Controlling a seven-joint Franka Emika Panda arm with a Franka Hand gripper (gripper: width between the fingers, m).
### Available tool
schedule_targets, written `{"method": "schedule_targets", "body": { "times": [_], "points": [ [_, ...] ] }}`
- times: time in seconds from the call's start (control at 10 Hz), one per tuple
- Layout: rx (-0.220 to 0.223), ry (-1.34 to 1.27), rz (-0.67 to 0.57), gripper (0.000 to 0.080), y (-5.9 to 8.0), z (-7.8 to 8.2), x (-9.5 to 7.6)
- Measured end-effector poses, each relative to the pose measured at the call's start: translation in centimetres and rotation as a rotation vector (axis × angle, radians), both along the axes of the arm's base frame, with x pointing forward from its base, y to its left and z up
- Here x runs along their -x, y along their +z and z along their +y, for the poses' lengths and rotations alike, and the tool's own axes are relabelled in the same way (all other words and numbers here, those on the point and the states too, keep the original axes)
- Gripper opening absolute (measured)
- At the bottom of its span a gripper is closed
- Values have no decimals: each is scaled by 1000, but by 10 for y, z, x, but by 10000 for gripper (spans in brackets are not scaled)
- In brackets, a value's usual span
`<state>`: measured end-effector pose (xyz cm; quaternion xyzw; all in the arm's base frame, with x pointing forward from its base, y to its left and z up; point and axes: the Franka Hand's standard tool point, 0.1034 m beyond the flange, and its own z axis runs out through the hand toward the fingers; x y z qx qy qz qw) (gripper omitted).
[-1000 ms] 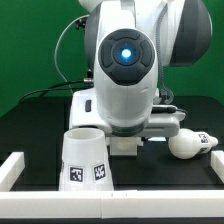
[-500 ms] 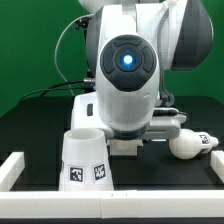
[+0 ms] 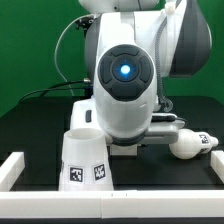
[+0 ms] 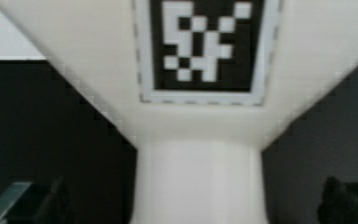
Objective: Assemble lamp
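Gripper (image 4: 190, 205) gapes wide and empty, clear room flanking lamp base (image 4: 202, 150) edges.

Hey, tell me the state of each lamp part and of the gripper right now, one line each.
Shade: standing upright, narrow end up, apart from the other parts.
Bulb: lying on its side at the exterior view's right, not fitted.
Base: under the gripper, not gripped.
Gripper: open, straddling the base without touching it.
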<state>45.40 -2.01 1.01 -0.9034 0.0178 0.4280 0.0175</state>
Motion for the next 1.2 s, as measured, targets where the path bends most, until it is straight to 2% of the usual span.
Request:
{"method": "schedule_targets", "body": {
  "times": [0.2,0.3,0.4,1.0,1.1,1.2],
  "points": [
    [1,1,2,699,-1,0,1],
    [1,1,2,669,-1,0,1],
    [0,2,2,534,-1,0,1],
    [-13,21,-7,526,1,2,-1],
    [-42,51,-42,526,16,8,-9],
    [-62,63,-46,527,38,9,-13]
  ]
}}
